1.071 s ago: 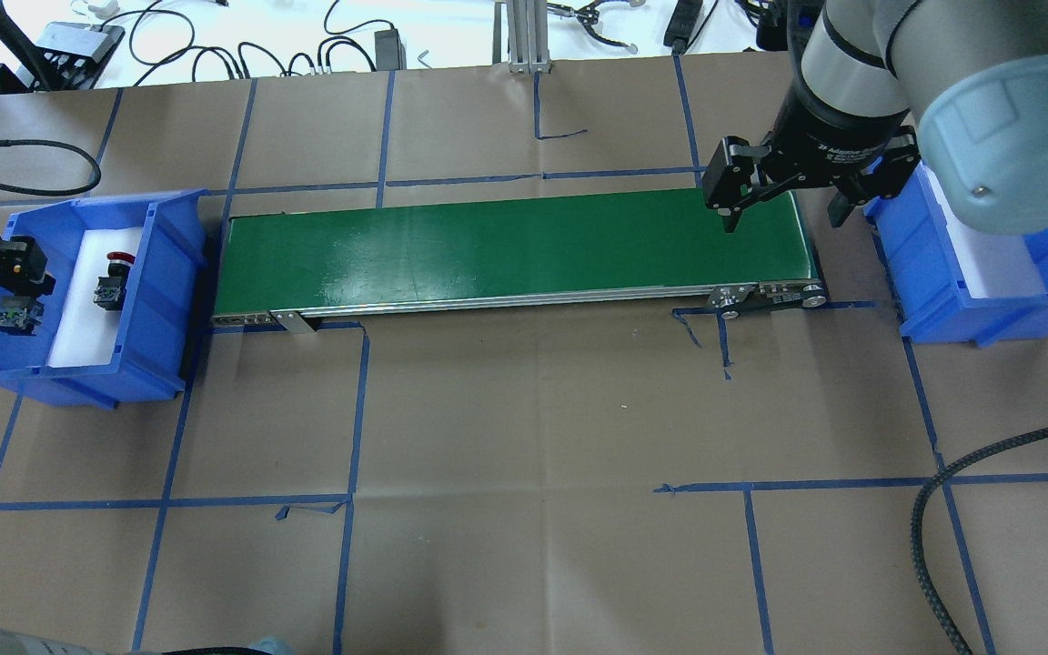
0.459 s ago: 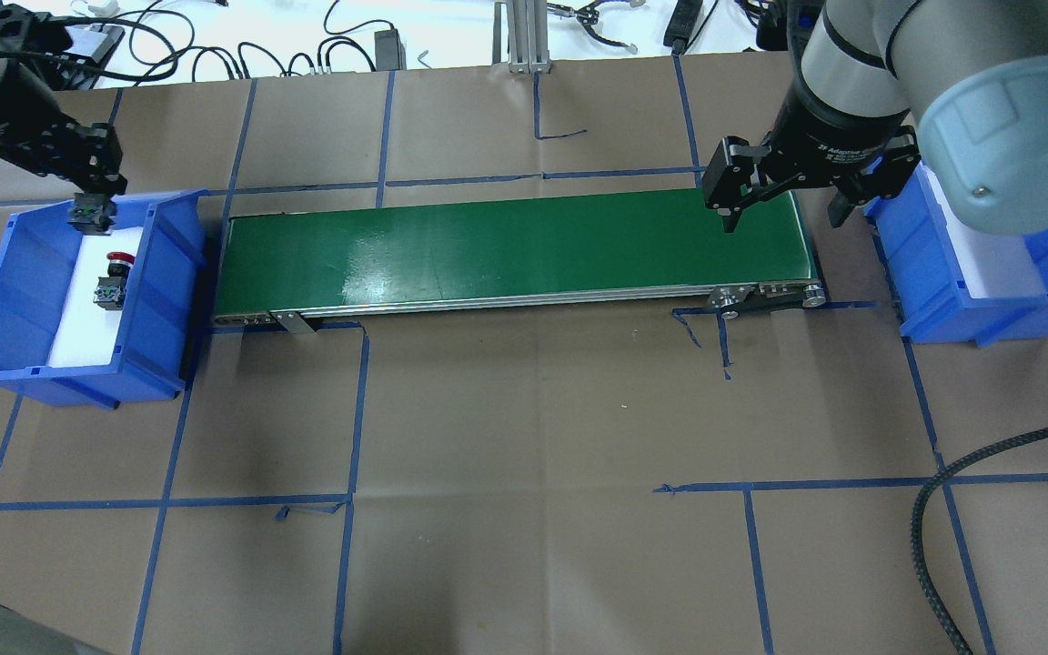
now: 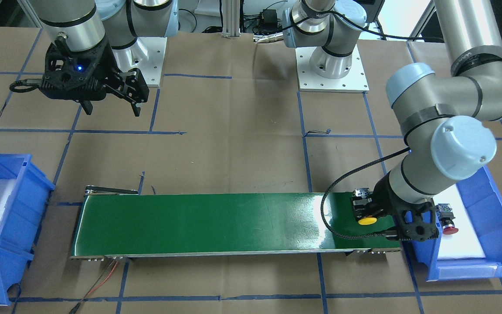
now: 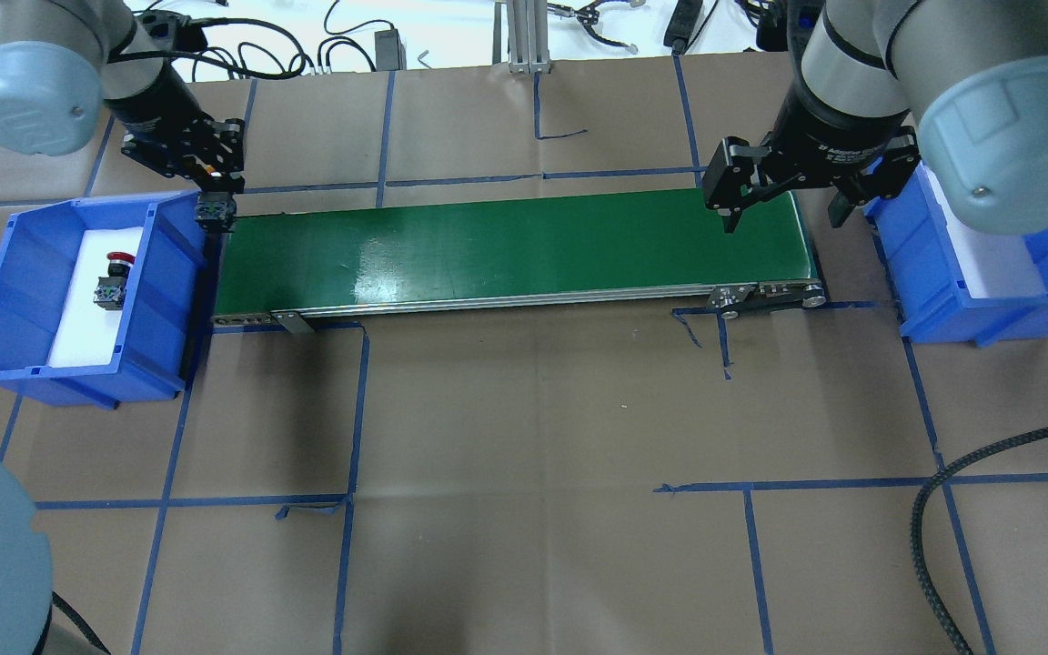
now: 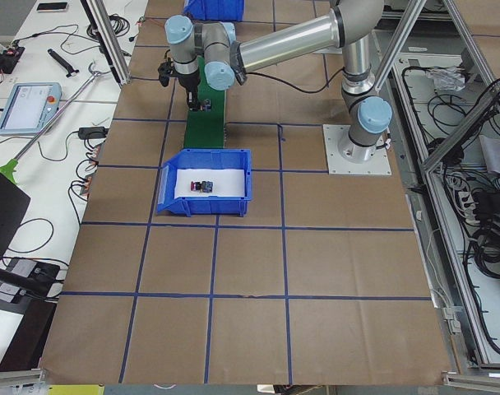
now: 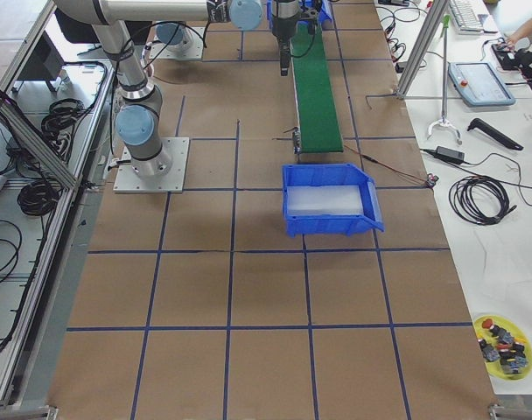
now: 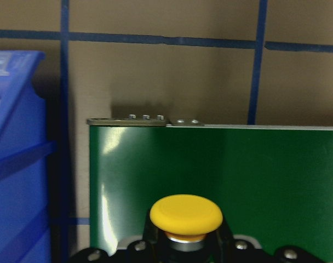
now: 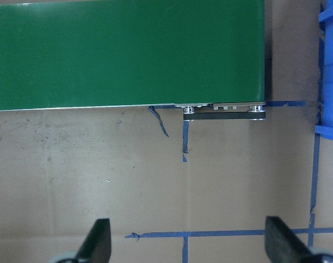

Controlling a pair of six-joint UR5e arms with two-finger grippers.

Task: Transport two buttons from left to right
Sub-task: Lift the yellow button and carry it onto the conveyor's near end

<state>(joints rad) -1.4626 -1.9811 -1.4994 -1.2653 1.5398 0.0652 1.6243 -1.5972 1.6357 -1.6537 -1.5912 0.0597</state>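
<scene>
Overhead exterior: left jaws clamp yellow button (image 4: 214, 216) over belt (image 4: 515, 246) end, bin (image 4: 171, 273) beside; right jaws spread, empty.

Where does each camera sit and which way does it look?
Front: across the table, facing both arms.
Overhead: behind the robot, above conveyor belt and arms.
Left side: table's end, left arm nearest.
Right side: opposite end, right arm nearest.
Left wrist: over the belt; left gripper holds yellow button.
Right wrist: looks down; right gripper's open fingers show.
Shared: front and overhead see the red button.
</scene>
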